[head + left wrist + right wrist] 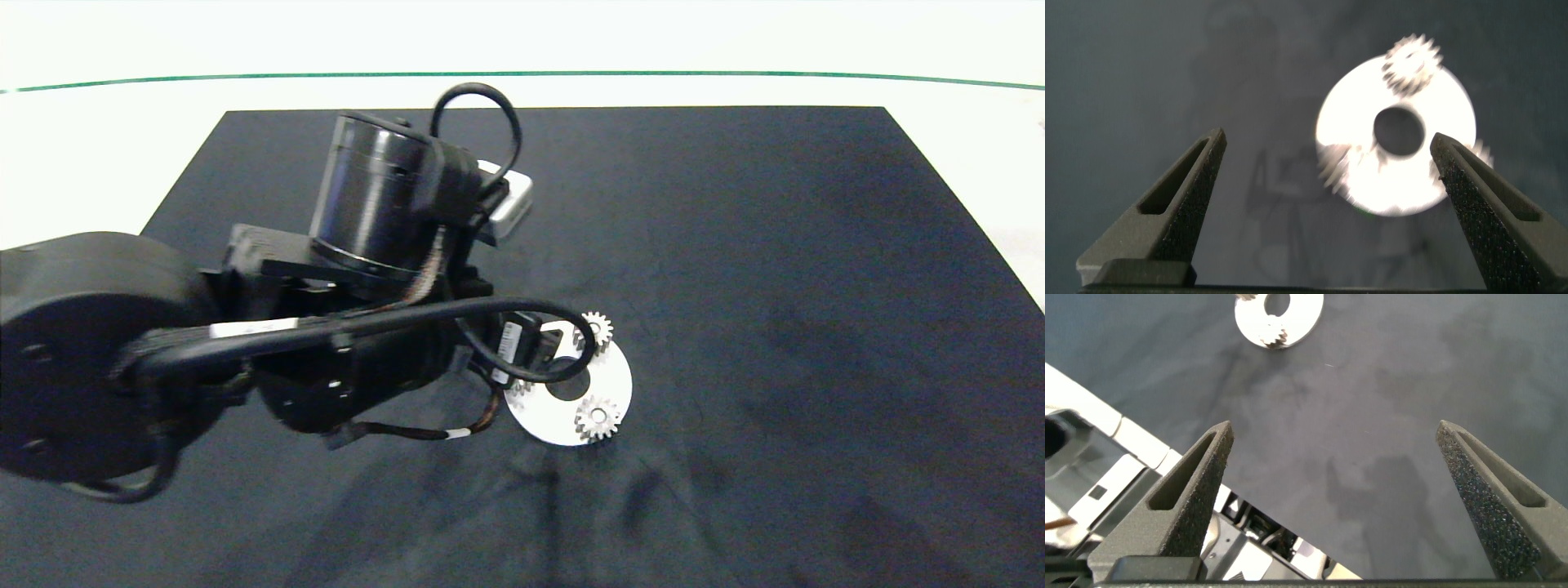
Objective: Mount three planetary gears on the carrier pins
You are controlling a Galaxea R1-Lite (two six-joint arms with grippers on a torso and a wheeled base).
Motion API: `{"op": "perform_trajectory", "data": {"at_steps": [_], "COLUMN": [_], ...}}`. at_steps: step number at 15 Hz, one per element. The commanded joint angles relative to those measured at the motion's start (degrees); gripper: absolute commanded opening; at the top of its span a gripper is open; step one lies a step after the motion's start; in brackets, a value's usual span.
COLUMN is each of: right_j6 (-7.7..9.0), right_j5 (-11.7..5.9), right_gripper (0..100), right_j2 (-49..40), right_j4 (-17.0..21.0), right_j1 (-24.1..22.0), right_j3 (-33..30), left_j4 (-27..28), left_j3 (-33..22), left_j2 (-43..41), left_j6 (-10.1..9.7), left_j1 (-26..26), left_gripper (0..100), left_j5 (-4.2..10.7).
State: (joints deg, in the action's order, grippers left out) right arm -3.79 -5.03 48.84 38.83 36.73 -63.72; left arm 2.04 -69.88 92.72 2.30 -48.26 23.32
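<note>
- Near gear (598, 418) sits on the white disc (614, 384), right at its near edge.
- The disc itself lies on the dark mat (775, 286), roughly mid-mat.
- Left gripper (1327, 175) hangs over the disc, fingers spread wide, nothing between them.
- Another gear (519, 390) peeks out at the disc's left edge, half hidden by a cable.
- Far gear (600, 329) sits on the disc's far edge.
- Right gripper (1335, 469) is well off from the disc, also spread wide and empty.

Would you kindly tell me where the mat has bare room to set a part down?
The black mat lies bare to the right of the white disc and along its near edge. It is also bare left of the disc, under the left gripper.
</note>
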Motion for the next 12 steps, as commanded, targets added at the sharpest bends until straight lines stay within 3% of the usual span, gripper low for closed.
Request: {"op": "perform_trajectory", "data": {"at_steps": [1,2,5,7,8,9,10,12], "right_j6": [-0.08,-0.08,-0.43,-3.86,-4.12,-7.55,-8.69,-8.6], "right_j5": [0.02,0.02,0.2,0.46,0.46,0.38,0.38,0.29], "right_gripper": [100,100,100,100,100,100,100,100], "right_j2": [-1.3,-2.0,-5.9,-7.5,-7.6,-7.8,-7.8,-7.6], "right_j4": [0.3,0.3,0.1,-0.2,-0.2,-0.9,-3.3,-10.7], "right_j1": [-3.5,-5.4,-10.0,-12.5,-12.6,-12.7,-13.6,-16.7], "right_j3": [0.7,1.8,5.1,6.5,6.6,7.3,8.3,12.4], "left_j4": [3.1,5.6,7.7,8.2,8.3,9.0,9.0,9.0], "left_j3": [12.2,13.8,17.3,19.2,19.3,21.9,23.4,26.0], "left_j2": [-20.2,-24.9,-35.7,-41.7,-42.1,-46.9,-48.8,-51.9], "left_j6": [-2.66,-3.71,-3.8,-3.71,-3.71,-3.89,-3.89,-3.8], "left_j1": [3.3,4.9,13.8,18.2,18.4,20.4,21.8,24.7], "left_gripper": [100,100,100,100,100,100,100,100], "left_j5": [0.15,0.15,0.15,0.15,0.15,0.15,0.15,0.15]}}
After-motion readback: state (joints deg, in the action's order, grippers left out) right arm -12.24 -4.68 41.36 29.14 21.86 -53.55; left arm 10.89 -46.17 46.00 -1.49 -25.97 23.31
